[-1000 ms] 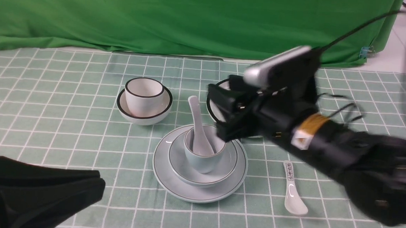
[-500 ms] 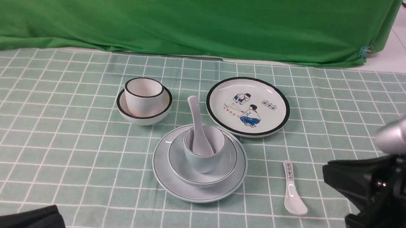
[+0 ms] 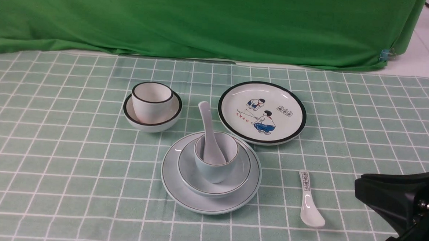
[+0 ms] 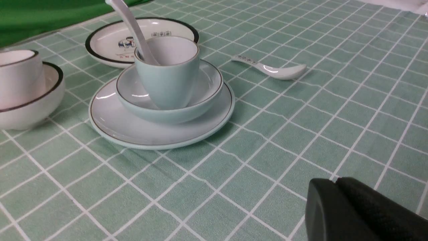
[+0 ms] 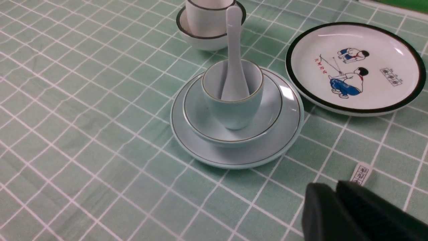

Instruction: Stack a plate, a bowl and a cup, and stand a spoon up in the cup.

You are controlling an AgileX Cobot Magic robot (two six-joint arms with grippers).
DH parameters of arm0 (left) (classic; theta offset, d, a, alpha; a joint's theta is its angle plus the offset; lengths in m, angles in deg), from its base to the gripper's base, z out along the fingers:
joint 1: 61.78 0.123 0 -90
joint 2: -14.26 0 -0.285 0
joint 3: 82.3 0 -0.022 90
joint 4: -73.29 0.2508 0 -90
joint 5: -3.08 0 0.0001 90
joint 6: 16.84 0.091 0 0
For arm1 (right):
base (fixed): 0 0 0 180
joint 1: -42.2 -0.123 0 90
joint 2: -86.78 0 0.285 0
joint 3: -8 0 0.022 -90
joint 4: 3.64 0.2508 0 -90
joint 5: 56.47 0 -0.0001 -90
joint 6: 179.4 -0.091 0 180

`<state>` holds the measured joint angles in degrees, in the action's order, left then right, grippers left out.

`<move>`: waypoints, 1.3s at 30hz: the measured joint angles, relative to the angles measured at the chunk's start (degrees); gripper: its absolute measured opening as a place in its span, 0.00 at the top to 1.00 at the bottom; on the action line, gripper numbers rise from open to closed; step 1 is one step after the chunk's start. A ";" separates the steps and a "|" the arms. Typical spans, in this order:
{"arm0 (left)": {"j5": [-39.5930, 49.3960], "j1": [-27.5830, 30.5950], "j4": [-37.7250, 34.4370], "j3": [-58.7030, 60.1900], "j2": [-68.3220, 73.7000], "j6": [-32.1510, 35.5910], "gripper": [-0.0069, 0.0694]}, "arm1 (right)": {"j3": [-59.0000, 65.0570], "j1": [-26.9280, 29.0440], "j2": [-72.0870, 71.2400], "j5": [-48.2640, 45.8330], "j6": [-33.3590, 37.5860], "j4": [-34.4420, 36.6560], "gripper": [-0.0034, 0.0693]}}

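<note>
While both claws — left (image 4: 334, 201), right (image 5: 329, 207) — sit closed and empty, a printed spoon (image 3: 309, 202) lies beside the plate (image 3: 210, 203).

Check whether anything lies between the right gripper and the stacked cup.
The printed spoon does. The right gripper hangs shut, apart from the cup, with that spoon on the tablecloth between them.

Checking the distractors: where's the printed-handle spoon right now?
In the front view the printed-handle spoon lies flat on the tablecloth, right of the stacked plate and in front of the cartoon plate, touching neither.
</note>
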<state>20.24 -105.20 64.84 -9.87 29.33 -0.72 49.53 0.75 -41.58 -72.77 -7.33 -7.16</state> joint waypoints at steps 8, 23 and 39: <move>0.73 0.00 0.00 0.40 0.00 0.00 0.89 | 7.67 14.59 -10.93 0.29 4.25 -0.50 0.93; 0.73 0.00 0.00 0.53 0.00 0.00 0.89 | 35.60 36.42 -43.43 0.09 10.62 3.15 0.93; 0.73 0.00 0.00 0.53 -0.07 0.00 0.89 | 36.05 36.42 -43.75 2.89 10.74 3.52 0.92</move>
<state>20.97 -105.20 64.84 -9.34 29.26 -0.72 85.58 37.17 -85.33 -69.89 3.41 -3.64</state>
